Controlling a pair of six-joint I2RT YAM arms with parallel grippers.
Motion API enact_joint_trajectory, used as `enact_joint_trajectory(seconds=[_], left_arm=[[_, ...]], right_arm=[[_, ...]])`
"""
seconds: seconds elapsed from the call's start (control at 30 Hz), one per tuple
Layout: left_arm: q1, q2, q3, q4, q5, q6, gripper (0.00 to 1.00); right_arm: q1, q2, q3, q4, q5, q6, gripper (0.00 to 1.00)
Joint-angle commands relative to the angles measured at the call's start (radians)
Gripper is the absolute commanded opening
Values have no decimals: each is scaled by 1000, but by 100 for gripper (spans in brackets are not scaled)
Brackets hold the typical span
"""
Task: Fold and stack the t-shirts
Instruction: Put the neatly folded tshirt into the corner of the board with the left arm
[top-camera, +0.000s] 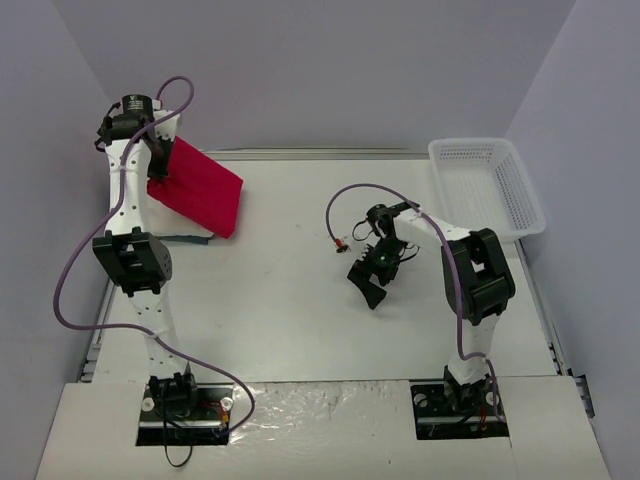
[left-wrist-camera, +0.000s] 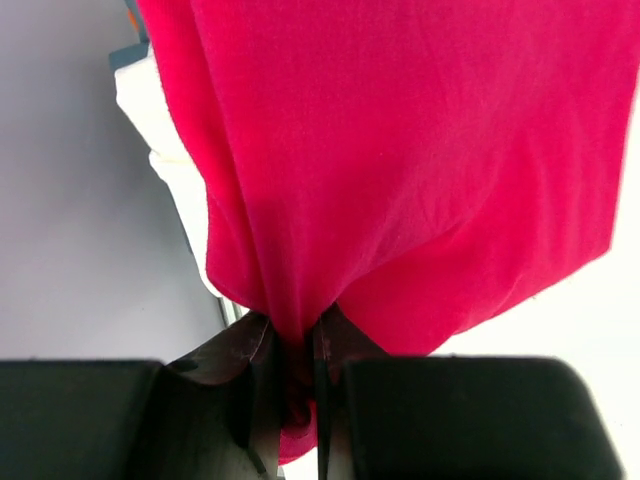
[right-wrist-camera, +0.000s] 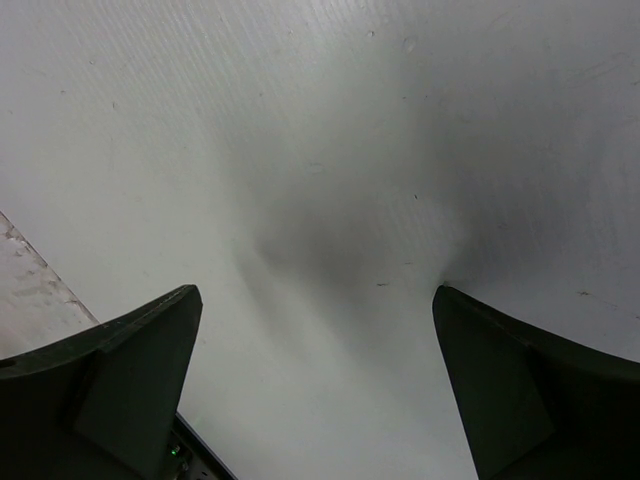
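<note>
The folded red t-shirt (top-camera: 202, 187) hangs in the air at the table's far left corner, held by one edge. My left gripper (top-camera: 158, 158) is shut on that edge; in the left wrist view the red cloth (left-wrist-camera: 400, 150) is pinched between the jaws of the left gripper (left-wrist-camera: 297, 365). Under it lies the folded white t-shirt (top-camera: 185, 233), also seen in the left wrist view (left-wrist-camera: 170, 150), mostly hidden by the red one. My right gripper (top-camera: 372, 278) is open and empty, low over bare table near the middle right; it also shows in the right wrist view (right-wrist-camera: 315, 390).
A white plastic mesh basket (top-camera: 487, 188) stands at the far right edge. The white table (top-camera: 280, 290) stretches between the arms. Grey walls close the left and back sides.
</note>
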Motion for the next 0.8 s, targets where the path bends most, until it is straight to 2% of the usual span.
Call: enact_joint_trajectory(seconds=[0.0, 0.4, 0.43, 0.47, 0.6, 0.63, 0.77], left_arm=[[54, -87, -22, 72, -22, 20, 2], [137, -35, -34, 130, -16, 37, 3], [138, -35, -45, 141, -8, 38, 11], [140, -33, -77, 147, -4, 47, 25], [143, -59, -184, 222, -54, 40, 56], [143, -72, -209, 272, -104, 29, 67], [146, -145, -324, 399, -184, 27, 76]], right_arm=[[17, 159, -90, 52, 35, -16, 100], [17, 190, -87, 50, 44, -11, 100], [17, 194, -87, 49, 44, -10, 100], [17, 197, -87, 49, 45, -8, 100], [13, 199, -94, 50, 56, -8, 100], [13, 197, -95, 50, 58, -7, 100], [7, 190, -100, 49, 56, -8, 100]])
